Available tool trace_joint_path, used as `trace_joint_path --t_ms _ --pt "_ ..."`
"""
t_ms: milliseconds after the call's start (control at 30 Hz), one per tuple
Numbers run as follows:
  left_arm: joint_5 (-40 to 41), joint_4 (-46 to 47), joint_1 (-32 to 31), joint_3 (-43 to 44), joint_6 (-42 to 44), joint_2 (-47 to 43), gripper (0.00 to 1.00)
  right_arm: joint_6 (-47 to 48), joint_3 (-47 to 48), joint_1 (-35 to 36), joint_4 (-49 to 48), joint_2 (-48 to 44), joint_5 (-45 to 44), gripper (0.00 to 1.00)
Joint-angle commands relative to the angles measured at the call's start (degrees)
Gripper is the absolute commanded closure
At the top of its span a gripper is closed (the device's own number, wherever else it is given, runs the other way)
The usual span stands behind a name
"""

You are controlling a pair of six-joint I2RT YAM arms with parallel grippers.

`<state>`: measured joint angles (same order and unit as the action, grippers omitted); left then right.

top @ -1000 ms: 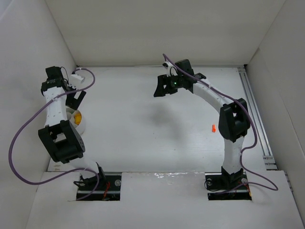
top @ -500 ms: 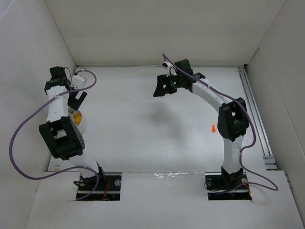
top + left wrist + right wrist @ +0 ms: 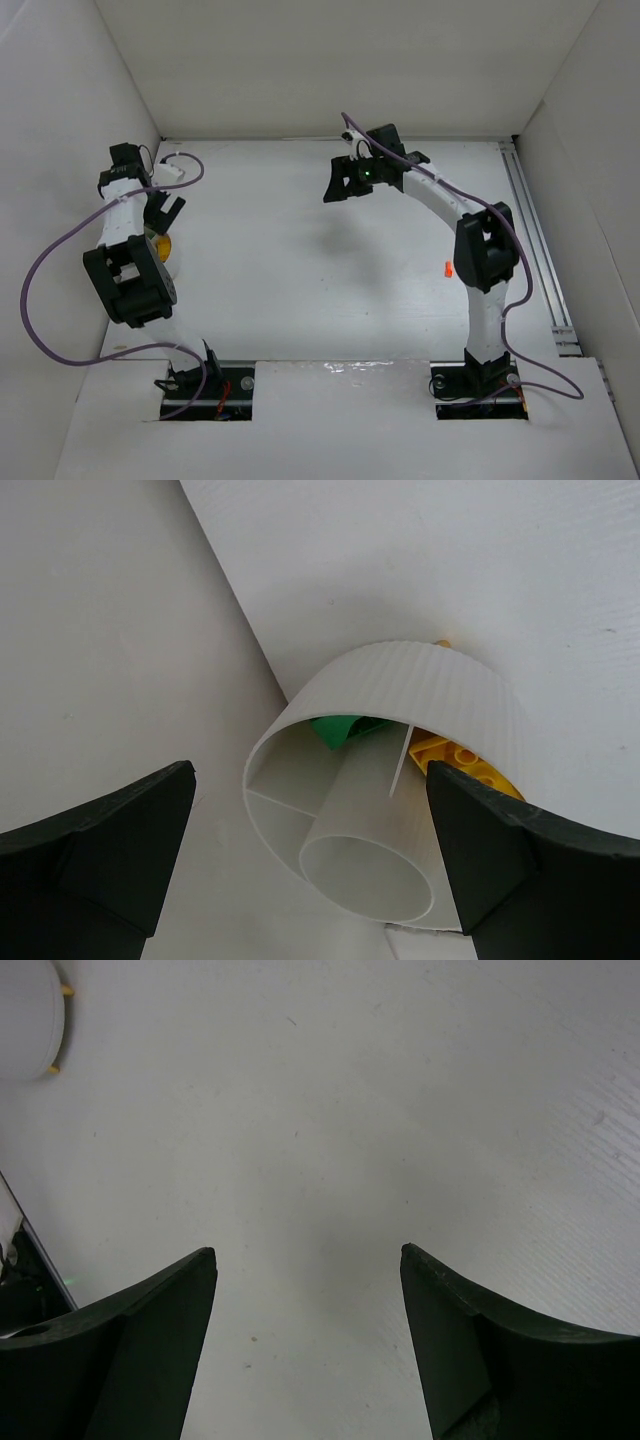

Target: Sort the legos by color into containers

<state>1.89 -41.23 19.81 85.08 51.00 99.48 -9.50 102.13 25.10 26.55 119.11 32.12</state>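
Left gripper point(image 3: 310, 810) open over ribbed white cup point(image 3: 430, 695) holding green brick point(image 3: 345, 728), studded yellow brick point(image 3: 460, 765). Right gripper point(image 3: 308, 1260) open, empty.

**Sorting cell: materials and finishes**

- Floor point(image 3: 400, 1110): white, matt, with a fine ribbed grain.
- Side wall point(image 3: 90, 630): white board, matt, smooth.
- Outer cup point(image 3: 440, 690): whitish plastic, finely ribbed outside, dull sheen.
- Inner cup point(image 3: 370, 820): whitish plastic, smooth, satin.
- Yellow lego point(image 3: 462, 765): hard plastic, glossy, studded.
- Green lego point(image 3: 345, 728): plastic, smooth.
- Orange lego point(image 3: 448, 268): too small to judge the finish.
- Left gripper point(image 3: 309, 767), right gripper point(image 3: 306, 1250): 2 fingers each, black, matt, plastic-looking, smooth faces.
- Left arm point(image 3: 122, 225), right arm point(image 3: 440, 200): white and black shells, semi-matt plastic.
- Cable point(image 3: 45, 270): purple, smooth sheath.
- Rail point(image 3: 535, 230): grey, metal-looking, dull.
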Motion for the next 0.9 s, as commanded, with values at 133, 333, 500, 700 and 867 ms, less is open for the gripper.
trace_joint_path --t_ms 133,333,500,700,867 --pt "0.57 -1.04 -0.13 -0.53 0.41 0.89 0.00 -0.43 4.13 -0.23 0.08 0.86 0.05 0.21" --pt "1.10 0.54 -0.13 -1.66 0.41 1.41 0.00 -0.43 4.66 -0.23 0.09 1.38 0.05 0.21" --pt "2.33 2.47 -0.13 -2.20 -0.11 1.42 0.00 -0.43 5.19 -0.23 0.61 1.39 -0.48 0.21" --pt "4.17 5.28 -0.13 -3.33 -0.11 0.81 0.00 -0.43 5.72 -0.23 0.61 1.92 -0.48 0.21" --pt "5.76 8.71 -0.13 -4.48 -1.16 -0.95 0.00 -0.43 6.24 -0.23 0.61 2.44 -0.48 0.21"
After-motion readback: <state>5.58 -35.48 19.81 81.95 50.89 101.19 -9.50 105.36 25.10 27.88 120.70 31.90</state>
